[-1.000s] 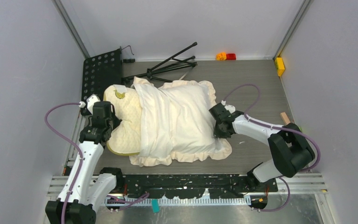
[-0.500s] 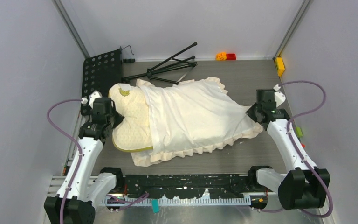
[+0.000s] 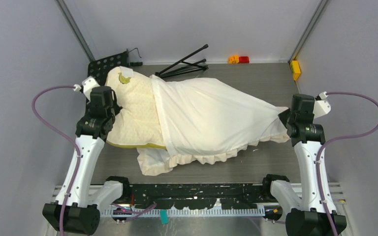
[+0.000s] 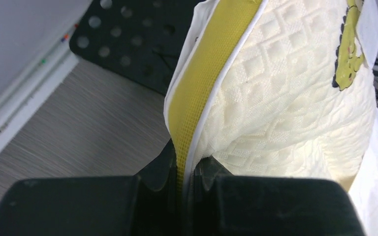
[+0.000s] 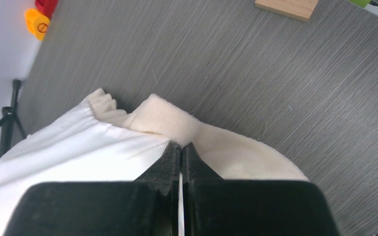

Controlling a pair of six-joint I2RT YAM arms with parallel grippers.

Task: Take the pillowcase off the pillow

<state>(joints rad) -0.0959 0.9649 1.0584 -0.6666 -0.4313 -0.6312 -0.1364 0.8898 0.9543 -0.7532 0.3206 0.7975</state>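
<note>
The pale yellow quilted pillow [image 3: 135, 110] sticks out of the off-white frilled pillowcase [image 3: 211, 118] on the left half of the table. My left gripper [image 3: 109, 118] is shut on the pillow's yellow-green edge seam [image 4: 202, 83], which runs up between the jaws; the pillow [image 4: 285, 93] and its olive tag [image 4: 348, 54] rise above them. My right gripper [image 3: 286, 119] is shut on the pillowcase's right end, where the cloth [image 5: 128, 142] bunches at the closed fingertips [image 5: 172, 150]. The case is stretched taut between the two arms.
A black perforated plate [image 3: 106, 66] and a folded black tripod [image 3: 182, 63] lie behind the pillow. Small orange and red toys [image 3: 238, 59] and a yellow block [image 3: 295, 69] sit at the back right. A wooden block [image 5: 288, 7] lies near the right gripper.
The right gripper has pulled the pillowcase's end far to the right and stretched it out. The left gripper has lifted the pillow's left edge up and back, and more pillow shows.
</note>
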